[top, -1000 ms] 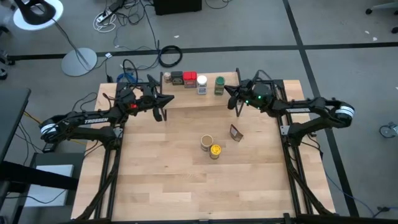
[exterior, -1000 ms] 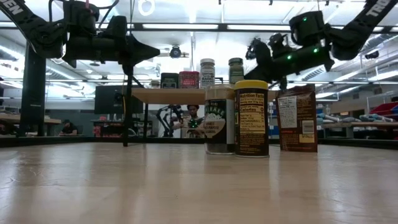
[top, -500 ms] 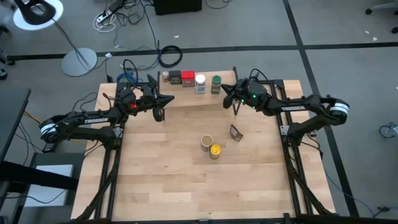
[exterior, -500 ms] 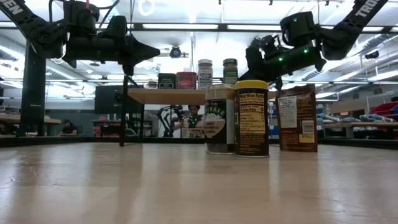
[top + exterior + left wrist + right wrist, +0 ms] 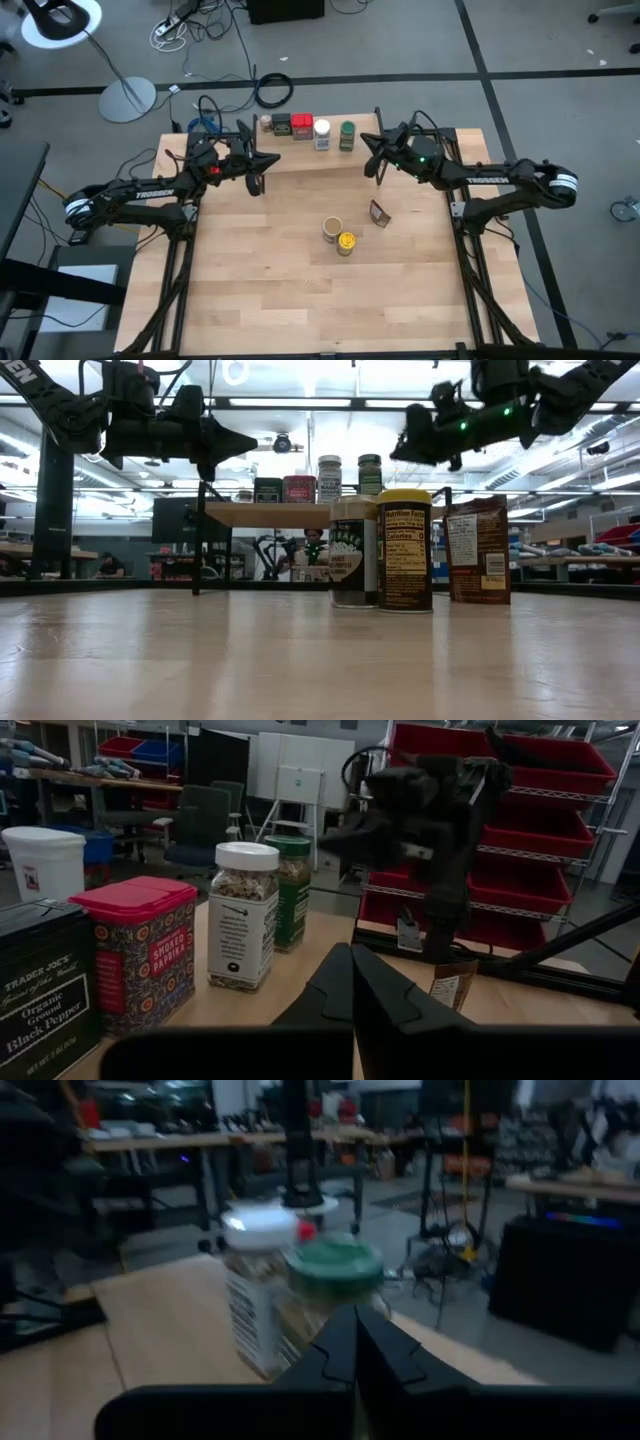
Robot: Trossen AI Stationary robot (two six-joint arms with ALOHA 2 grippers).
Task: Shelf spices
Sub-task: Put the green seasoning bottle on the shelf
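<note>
Now, right gripper point(image 5: 372, 160): clenched, empty, upper centre, just beside green jar point(image 5: 347, 135).
Left gripper point(image 5: 262, 163): clenched, empty, hovering left of the row.
Shelf point(image 5: 300, 148): top edge, carrying four spices plus a small jar.
Table point(image 5: 280, 260): yellow-lidded jar point(image 5: 346, 242), two others, mid-frame.
Low view: workshop shelving behind.

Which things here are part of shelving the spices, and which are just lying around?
Job:
shelf
dark tin
red tin
white-lidded jar
green jar
yellow-lidded jar
tan-capped jar
brown pouch

Lying about:
floor lamp
cables
</note>
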